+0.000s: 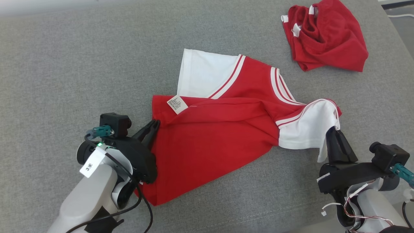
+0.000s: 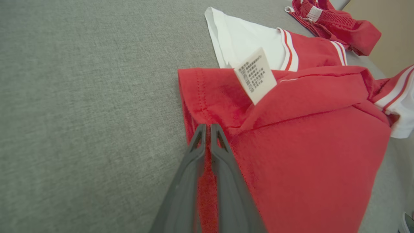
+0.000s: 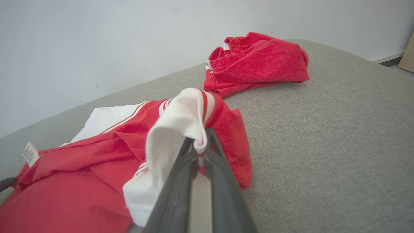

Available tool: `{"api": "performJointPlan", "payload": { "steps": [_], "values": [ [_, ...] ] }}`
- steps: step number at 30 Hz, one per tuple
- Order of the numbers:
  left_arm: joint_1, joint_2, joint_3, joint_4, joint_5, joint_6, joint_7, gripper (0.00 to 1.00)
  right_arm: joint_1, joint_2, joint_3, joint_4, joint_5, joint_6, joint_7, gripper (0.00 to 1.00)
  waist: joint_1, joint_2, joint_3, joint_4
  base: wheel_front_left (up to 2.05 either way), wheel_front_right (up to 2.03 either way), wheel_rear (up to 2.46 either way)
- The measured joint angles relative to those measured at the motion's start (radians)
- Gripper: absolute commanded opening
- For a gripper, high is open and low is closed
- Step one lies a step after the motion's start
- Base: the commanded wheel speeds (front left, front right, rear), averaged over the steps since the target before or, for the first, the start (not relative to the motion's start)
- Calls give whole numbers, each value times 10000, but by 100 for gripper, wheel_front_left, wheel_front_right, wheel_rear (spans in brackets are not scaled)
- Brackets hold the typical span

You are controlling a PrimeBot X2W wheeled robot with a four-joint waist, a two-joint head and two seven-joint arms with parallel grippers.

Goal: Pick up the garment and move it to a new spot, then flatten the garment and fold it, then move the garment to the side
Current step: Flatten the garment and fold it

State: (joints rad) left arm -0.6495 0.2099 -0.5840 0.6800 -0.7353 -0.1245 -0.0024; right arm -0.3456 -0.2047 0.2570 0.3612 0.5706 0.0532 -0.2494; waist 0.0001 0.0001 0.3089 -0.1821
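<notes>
The garment (image 1: 213, 136) is a red T-shirt with white sleeves and red-white stripes, lying partly folded on the grey surface (image 1: 64, 64), a white care label (image 1: 177, 105) turned up. My left gripper (image 1: 154, 124) is shut on the shirt's red left edge, its fingers (image 2: 207, 129) pinching the hem. At the shirt's right end my right gripper (image 1: 333, 131) is shut on the white sleeve (image 3: 181, 129), which drapes over its fingertips and is lifted a little off the surface. In the left wrist view the red body (image 2: 307, 145) rises in a fold beside the fingers.
A second red garment (image 1: 323, 35) lies crumpled at the far right of the grey surface, also seen as a red heap (image 3: 258, 61) in the right wrist view. A pale wall stands behind the surface. The surface's right edge drops off near that heap.
</notes>
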Motion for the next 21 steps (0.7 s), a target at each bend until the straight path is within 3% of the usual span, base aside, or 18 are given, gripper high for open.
{"api": "performJointPlan", "payload": {
  "steps": [3,5,6,11,14,21],
  "values": [
    [-1,-4,-163,-2,-75,0,0,20,-3,4,-38,21,-12,17,0,0,-2,0,-65,44,0,0,0],
    [-2,2,-286,-15,-196,0,0,48,-9,6,-58,33,-50,61,0,0,-1,0,-99,69,0,0,0],
    [-2,6,-357,-15,-219,0,0,77,-20,12,-58,44,-90,86,0,0,-1,0,-114,77,0,0,0],
    [-4,19,-554,88,-311,0,2,99,-105,56,-61,59,-125,96,0,0,-1,0,-176,95,0,0,0],
    [-18,79,-688,230,-621,0,2,84,-105,86,-65,79,-165,119,-2,0,-1,-1,-200,81,0,0,0],
    [-237,173,-855,320,-732,-2,-10,84,-105,155,-104,73,-174,173,-2,0,-1,0,-144,11,0,0,0]
  ]
}}
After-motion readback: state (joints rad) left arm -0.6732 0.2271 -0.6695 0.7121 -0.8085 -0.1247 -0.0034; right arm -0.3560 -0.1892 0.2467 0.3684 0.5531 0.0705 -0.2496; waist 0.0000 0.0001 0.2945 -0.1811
